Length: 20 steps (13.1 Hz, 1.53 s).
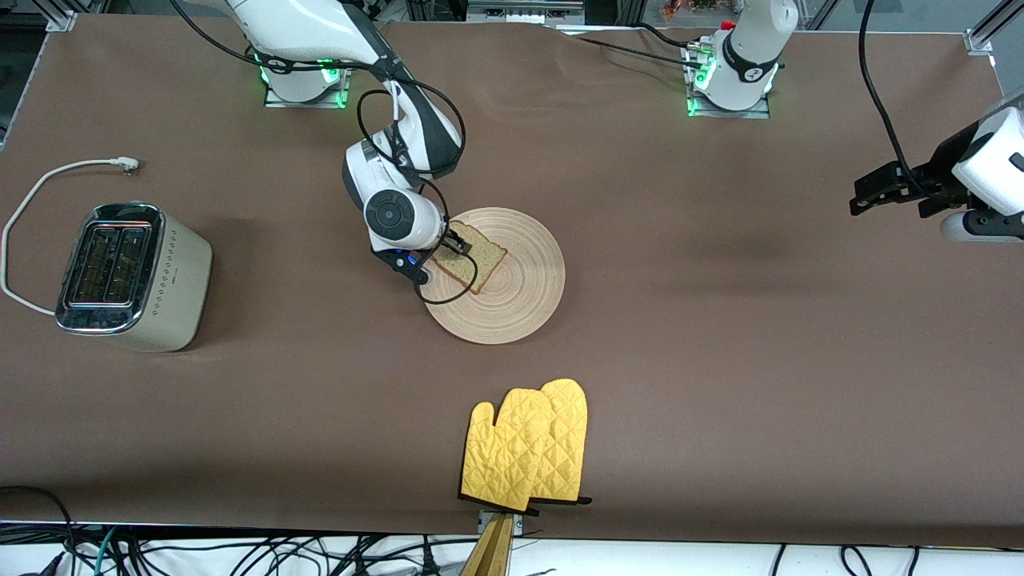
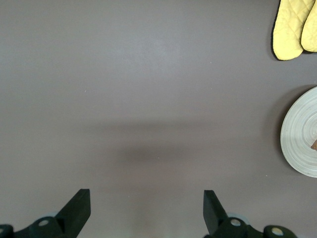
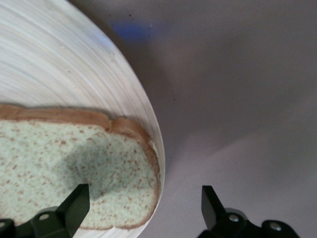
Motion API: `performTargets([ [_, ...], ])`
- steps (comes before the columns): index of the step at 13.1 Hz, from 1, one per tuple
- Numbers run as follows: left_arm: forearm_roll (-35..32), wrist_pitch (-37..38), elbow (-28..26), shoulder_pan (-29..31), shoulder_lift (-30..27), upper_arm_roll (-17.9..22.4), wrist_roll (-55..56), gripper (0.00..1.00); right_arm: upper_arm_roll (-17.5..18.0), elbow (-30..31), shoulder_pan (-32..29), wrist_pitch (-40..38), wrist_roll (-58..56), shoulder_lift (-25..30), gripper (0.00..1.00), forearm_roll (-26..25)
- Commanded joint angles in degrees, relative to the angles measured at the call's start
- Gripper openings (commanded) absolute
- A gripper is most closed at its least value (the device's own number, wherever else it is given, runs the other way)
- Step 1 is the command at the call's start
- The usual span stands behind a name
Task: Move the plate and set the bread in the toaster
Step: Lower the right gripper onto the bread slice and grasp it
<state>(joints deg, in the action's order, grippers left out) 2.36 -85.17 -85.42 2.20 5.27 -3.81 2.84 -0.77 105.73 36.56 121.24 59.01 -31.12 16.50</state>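
Plate [image 1: 512, 296]: I see it on the brown table [image 1: 720, 360] near the middle, between the two arms' ends. The left wrist view catches only a cut-off arc of it [image 2: 299, 134].
Bread [image 1: 472, 258]: lies flat on the plate, toward the rim at the right arm's end. The right wrist housing covers one corner. In the right wrist view [image 3: 74, 163] its crust runs close to the plate rim [image 3: 124, 89].
Right gripper [image 1: 453, 243]: low over the bread and the plate rim, jaws spread wide, one over the slice, the other over bare table. I cannot tell whether either tip touches.
Left gripper [image 1: 872, 196]: waits up in the air over the left arm's end of the table, jaws apart, nothing between them [image 2: 146, 210].
Toaster [image 1: 128, 276]: stands at the right arm's end, well apart from the plate; both slots face up, and its white cord [image 1: 32, 208] loops away to a loose plug.
Writing: a small dark mark on the toaster side, too small for me to read.
Oven mitts [image 1: 528, 444]: yellow quilted pair, nearer the front camera than the plate, just short of the table edge.
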Motion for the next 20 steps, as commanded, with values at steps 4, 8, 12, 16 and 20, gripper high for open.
performTargets([
  [4, -0.6, 0.3, 1.4, 0.3, 0.6, -0.3, -1.4, 1.00, 0.0, 0.2, 0.2, 1.2, 0.2, 0.1, 0.52, -1.8],
  [8, -0.6, 0.3, 1.4, 0.3, 0.6, -0.3, -1.4, 1.00, 0.0, 0.2, 0.2, 1.3, 0.2, 0.1, 0.32, -1.8],
  [12, -0.6, 0.3, 1.4, 0.2, 0.6, -0.3, -1.4, 1.00, 0.0, 0.2, 0.2, 2.2, 0.2, 0.1, 0.01, -2.0],
  [16, -0.6, 0.3, 1.4, 0.2, 0.6, -0.3, -1.4, 1.00, 0.0, -0.9, 0.4, 3.1, 0.7, 0.3, 0.00, -3.1],
  [20, -0.6, 0.3, 1.4, 0.2, 0.6, -0.3, -1.4, 1.00, -2.6, -8.5, 0.0, -6.7, -0.3, 2.3, 0.00, -9.7],
])
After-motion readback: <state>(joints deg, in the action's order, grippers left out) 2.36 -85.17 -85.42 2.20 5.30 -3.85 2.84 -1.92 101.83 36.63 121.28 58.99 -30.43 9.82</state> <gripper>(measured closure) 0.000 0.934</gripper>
